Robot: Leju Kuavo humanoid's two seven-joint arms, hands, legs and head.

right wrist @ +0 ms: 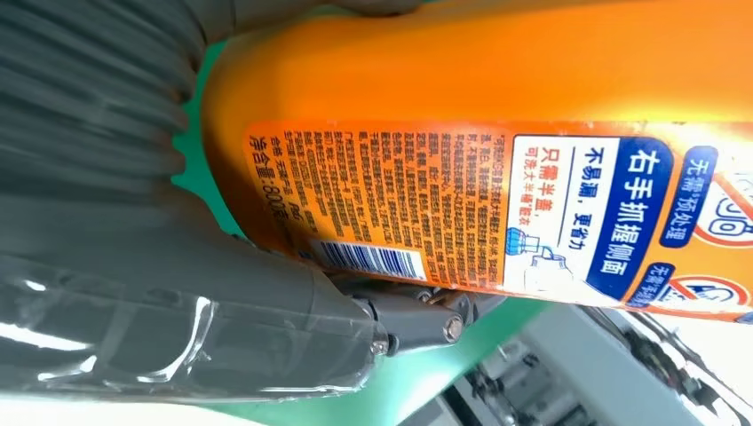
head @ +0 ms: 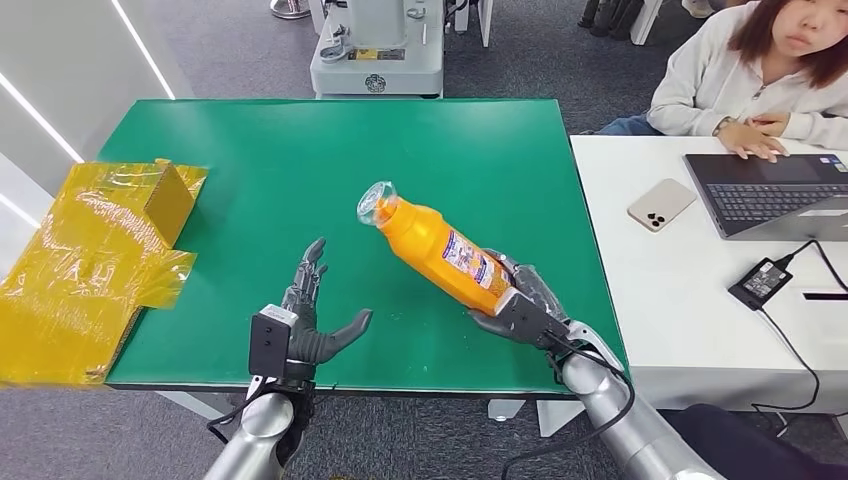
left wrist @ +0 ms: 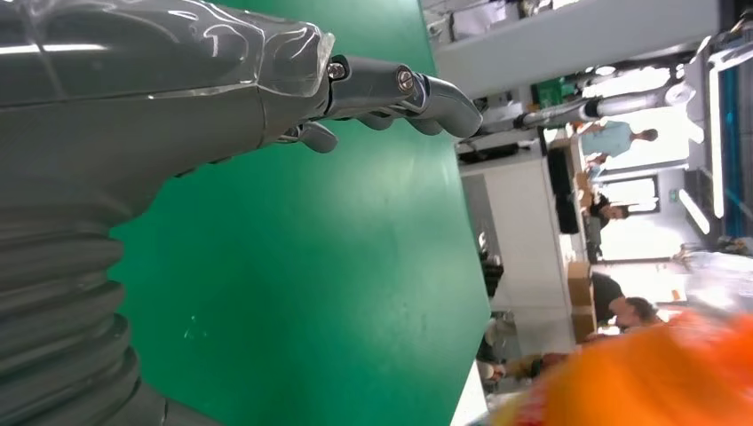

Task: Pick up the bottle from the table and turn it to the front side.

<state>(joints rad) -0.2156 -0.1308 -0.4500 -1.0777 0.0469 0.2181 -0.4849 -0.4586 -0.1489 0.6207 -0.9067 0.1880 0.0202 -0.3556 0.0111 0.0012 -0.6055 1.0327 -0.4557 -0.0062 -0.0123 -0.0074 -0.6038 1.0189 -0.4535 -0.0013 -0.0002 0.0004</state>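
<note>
Right robot hand (head: 520, 305) is gripping the orange bottle (head: 440, 250) by its base, tilted above the green counter (head: 300, 170); left robot hand (head: 310, 320) is waiting empty, fingers spread. Barcode side is showing: roll slowly, grip firm.

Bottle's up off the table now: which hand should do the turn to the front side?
Right, probably. The right hand already grips the orange bottle at its base, label with barcode showing. The left hand is open above the green table, apart from it.
</note>
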